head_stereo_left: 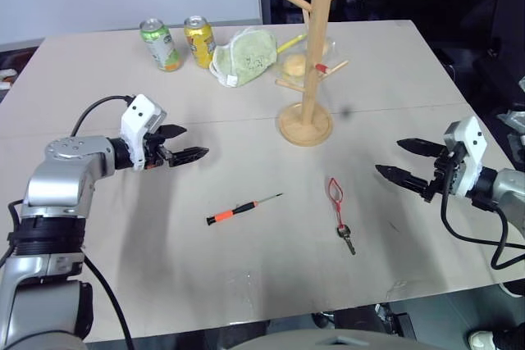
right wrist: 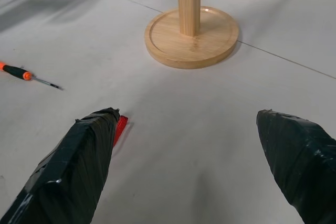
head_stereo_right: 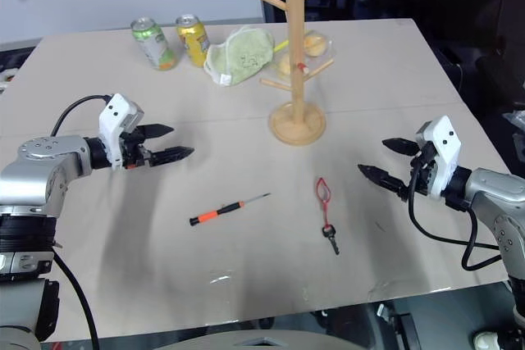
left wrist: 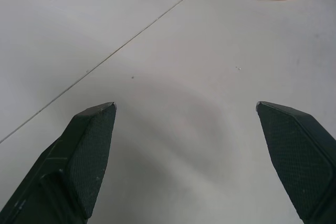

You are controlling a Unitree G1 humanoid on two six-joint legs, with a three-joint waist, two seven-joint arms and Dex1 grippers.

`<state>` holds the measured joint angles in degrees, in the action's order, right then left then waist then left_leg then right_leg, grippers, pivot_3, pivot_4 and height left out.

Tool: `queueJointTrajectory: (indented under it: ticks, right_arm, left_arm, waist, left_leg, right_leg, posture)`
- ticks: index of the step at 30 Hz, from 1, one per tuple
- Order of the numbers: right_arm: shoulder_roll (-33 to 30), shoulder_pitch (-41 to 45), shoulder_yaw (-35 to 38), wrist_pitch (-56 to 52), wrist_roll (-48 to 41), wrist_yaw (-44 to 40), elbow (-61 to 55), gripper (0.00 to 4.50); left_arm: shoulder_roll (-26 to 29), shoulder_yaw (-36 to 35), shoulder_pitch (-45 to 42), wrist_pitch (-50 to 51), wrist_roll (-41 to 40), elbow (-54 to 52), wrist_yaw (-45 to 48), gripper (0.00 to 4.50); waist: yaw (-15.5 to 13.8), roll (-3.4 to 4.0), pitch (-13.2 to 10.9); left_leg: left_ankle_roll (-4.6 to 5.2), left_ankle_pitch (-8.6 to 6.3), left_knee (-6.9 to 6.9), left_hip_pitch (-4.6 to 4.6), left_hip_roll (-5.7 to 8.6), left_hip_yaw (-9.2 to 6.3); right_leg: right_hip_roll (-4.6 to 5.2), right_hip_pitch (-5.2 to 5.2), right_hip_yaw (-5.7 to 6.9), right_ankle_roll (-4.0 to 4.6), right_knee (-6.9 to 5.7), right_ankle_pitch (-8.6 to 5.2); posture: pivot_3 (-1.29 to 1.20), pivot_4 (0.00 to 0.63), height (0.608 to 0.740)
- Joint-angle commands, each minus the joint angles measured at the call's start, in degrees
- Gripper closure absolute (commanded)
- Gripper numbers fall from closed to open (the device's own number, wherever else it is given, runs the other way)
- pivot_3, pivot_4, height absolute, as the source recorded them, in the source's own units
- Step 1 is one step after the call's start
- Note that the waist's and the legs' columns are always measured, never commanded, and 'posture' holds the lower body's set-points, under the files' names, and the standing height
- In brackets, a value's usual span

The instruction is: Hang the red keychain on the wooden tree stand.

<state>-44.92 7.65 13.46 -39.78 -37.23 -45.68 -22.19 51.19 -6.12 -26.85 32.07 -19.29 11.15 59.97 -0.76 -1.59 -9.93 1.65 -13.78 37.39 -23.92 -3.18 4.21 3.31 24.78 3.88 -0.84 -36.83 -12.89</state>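
Red keychain (head_stereo_left: 338, 207) flat on table (head_stereo_left: 246, 276), long axis running loop-far to key-near — just inboard of the spread, empty right gripper (head_stereo_left: 402, 161); left gripper (head_stereo_left: 187, 143), also spread, sits well apart.

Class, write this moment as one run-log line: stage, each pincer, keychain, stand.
stage: before pickup | left pincer: open, empty | right pincer: open, empty | red keychain: flat on table | wooden tree stand: upright
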Motion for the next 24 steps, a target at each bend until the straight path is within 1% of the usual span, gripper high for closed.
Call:
queueJointTrajectory:
  ticks: [1, 2, 4, 6, 9, 11, 13, 16, 22, 24]
  right_arm:
    - [-0.7, 0.3, 0.8, 0.6, -1.5, -1.1, -4.1, 0.0]
    - [-0.8, -0.2, 0.2, 0.2, -2.8, -1.9, -6.4, 0.0]
    - [-0.6, -1.1, -0.8, -0.5, -4.7, -2.7, -10.1, 0.0]
    - [-0.4, -2.3, -1.5, -0.2, -5.2, -2.7, -12.9, 0.0]
    - [-0.7, -4.1, -2.0, 0.7, -5.7, -3.0, -16.6, 0.0]
    - [-1.0, -5.6, -1.7, 1.4, -6.0, -3.7, -18.6, 0.0]
    - [-1.6, -7.7, -1.5, 2.7, -6.1, -5.4, -21.2, 0.0]
    - [-2.4, -9.9, -1.6, 5.0, -5.5, -7.7, -22.8, 0.0]
    - [-3.4, -13.3, -3.8, 12.3, 0.4, -11.2, -23.3, 0.0]
    - [-3.5, -14.1, -3.8, 13.6, 1.1, -11.5, -23.2, 0.0]
  left_arm:
    - [2.1, -0.9, 2.5, 0.5, -2.7, -6.0, 3.9, 0.08]
    - [3.5, -0.9, 5.4, 1.1, -4.7, -11.0, 7.2, 0.08]
    - [5.7, -0.4, 10.5, -0.2, -6.2, -18.7, 11.4, 0.08]
    - [6.4, -1.1, 14.2, -0.9, -7.4, -23.8, 12.5, 0.08]
    - [6.7, -2.5, 18.7, -3.8, -7.5, -28.2, 13.6, 0.08]
    - [6.6, -2.9, 21.2, -7.6, -6.3, -29.3, 13.8, 0.08]
    - [4.9, -2.8, 22.2, -9.8, -6.1, -30.2, 12.2, 0.08]
    - [2.2, -0.9, 22.2, -14.9, -3.1, -28.8, 9.6, 0.08]
    - [-1.8, 2.5, 23.9, -21.4, 1.4, -24.6, 7.1, 0.08]
    - [-2.0, 2.9, 25.0, -23.7, 2.7, -23.1, 7.1, 0.08]
  waist:
    - [0.0, 0.0, 0.0]
    - [0.2, 0.0, 0.0]
    - [0.5, 0.01, 0.0]
    - [0.4, 0.01, 0.0]
    - [-0.1, 0.03, 0.0]
    - [-0.2, 0.05, 0.0]
    - [-0.2, 0.05, 0.0]
    - [-0.2, 0.05, 0.0]
    - [-0.1, 0.05, 0.0]
    - [-0.1, 0.05, 0.0]
  left_leg:
    - [0.0, 0.0, 0.0, 0.0, 0.0, 0.0]
    - [0.0, 0.0, 0.0, 0.0, 0.0, 0.01]
    - [-0.01, -0.01, -0.02, 0.02, -0.09, 0.1]
    - [-0.03, -0.01, -0.02, 0.02, -0.11, 0.06]
    - [-0.02, -0.01, -0.02, 0.02, -0.09, 0.05]
    - [-0.01, -0.01, -0.01, 0.02, -0.09, 0.04]
    - [0.0, 0.0, 0.06, 0.05, -0.09, 0.0]
    - [0.01, 0.0, 0.11, 0.16, -0.1, -0.05]
    - [0.02, 0.01, 0.17, 0.16, -0.05, -0.01]
    - [0.0, 0.0, 0.17, 0.14, -0.07, 0.0]
  right_leg:
    - [0.0, 0.0, 0.0, 0.0, 0.0, 0.0]
    - [0.0, 0.0, -0.01, 0.0, 0.0, 0.0]
    - [-0.02, 0.02, -0.17, 0.06, 0.01, 0.02]
    - [-0.01, 0.01, -0.14, 0.2, 0.01, 0.1]
    - [-0.01, 0.0, -0.13, 0.03, 0.03, -0.01]
    - [0.03, 0.01, -0.09, 0.02, 0.02, -0.02]
    - [0.03, -0.02, -0.07, 0.14, 0.0, -0.06]
    - [0.03, -0.14, -0.05, 0.28, -0.01, -0.09]
    - [-0.07, -0.14, -0.13, 0.31, -0.04, -0.04]
    - [-0.16, -0.12, -0.15, 0.11, -0.04, 0.07]
  posture:
    - [0.0, 0.15, 0.74]
    - [0.0, 0.15, 0.74]
    - [0.0, 0.15, 0.74]
    - [0.0, 0.15, 0.74]
    - [0.0, 0.15, 0.74]
    - [0.0, 0.15, 0.74]
    - [0.0, 0.15, 0.74]
    - [0.0, 0.15, 0.74]
    - [0.0, 0.15, 0.74]
    - [0.0, 0.15, 0.74]
